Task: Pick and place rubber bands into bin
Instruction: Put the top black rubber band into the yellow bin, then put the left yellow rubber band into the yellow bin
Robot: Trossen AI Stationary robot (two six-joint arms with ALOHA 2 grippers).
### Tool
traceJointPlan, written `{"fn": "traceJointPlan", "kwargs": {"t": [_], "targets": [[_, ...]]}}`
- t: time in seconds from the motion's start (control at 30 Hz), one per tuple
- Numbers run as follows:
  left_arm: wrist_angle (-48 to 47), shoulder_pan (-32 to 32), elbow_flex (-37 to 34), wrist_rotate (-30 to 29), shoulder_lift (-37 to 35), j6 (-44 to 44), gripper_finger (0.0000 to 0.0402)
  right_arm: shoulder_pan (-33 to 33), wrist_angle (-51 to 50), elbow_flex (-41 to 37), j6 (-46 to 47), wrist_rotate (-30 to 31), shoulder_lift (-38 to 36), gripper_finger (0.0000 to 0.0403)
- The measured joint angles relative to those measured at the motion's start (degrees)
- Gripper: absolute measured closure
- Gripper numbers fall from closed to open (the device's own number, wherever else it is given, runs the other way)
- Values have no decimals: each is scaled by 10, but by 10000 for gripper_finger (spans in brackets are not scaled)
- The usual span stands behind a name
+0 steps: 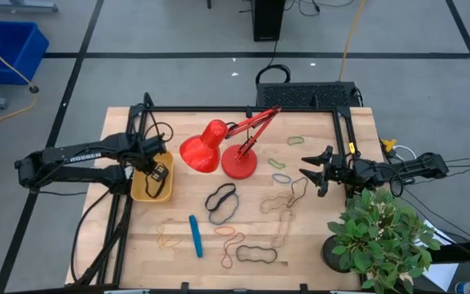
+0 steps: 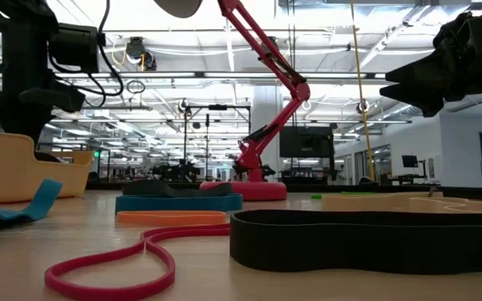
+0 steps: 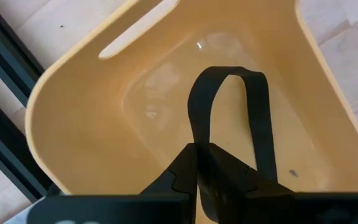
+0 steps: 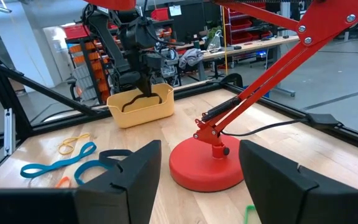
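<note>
My left gripper (image 1: 158, 172) hangs over the yellow-orange bin (image 1: 141, 189) at the table's left side, shut on a black rubber band (image 3: 229, 78) whose loop hangs inside the bin. The right wrist view also shows this gripper (image 4: 143, 87) above the bin (image 4: 143, 111). My right gripper (image 1: 317, 173) is open and empty, raised above the table at the right, facing the red lamp (image 1: 227, 153). Several rubber bands lie flat on the table: a black-and-grey pair (image 1: 221, 202), tan ones (image 1: 284, 204), a black one (image 1: 256, 254) and an orange one (image 1: 232, 245). My left gripper pinches the black band between its two shut fingers (image 3: 188, 171), which point down from above. Two strands (image 3: 196, 138) run out from the fingers and join in a loop hanging below them inside the bin. Whether the loop touches the bin's floor cannot be told.
The red lamp's base (image 4: 207, 165) stands just ahead of my right gripper, its arm slanting overhead. A blue rubber band lies near the front. A potted plant (image 1: 382, 237) stands at the front right. Black frame rails (image 1: 243, 109) edge the table.
</note>
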Motion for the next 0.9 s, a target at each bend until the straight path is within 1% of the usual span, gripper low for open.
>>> {"fn": "traceJointPlan", "kwargs": {"t": [0.1, 0.17, 0.4, 0.53, 0.73, 0.9], "targets": [[0, 0, 0, 5, 0, 0, 355, 0, 0, 0, 0, 0, 0, 193], [3, 0, 0, 10, 0, 0, 343, 0, 0, 0, 0, 0, 0, 193], [19, 0, 3, 10, 0, 14, 267, 0, 0, 0, 0, 0, 0, 193], [23, 0, 26, 10, 0, 50, 240, 0, 0, 0, 0, 0, 0, 193], [24, -1, 85, 13, -1, 124, 223, 0, 0, 0, 0, 0, 0, 193], [35, -15, 121, 50, -1, 200, 222, 0, 0, 0, 0, 0, 0, 193]]}}
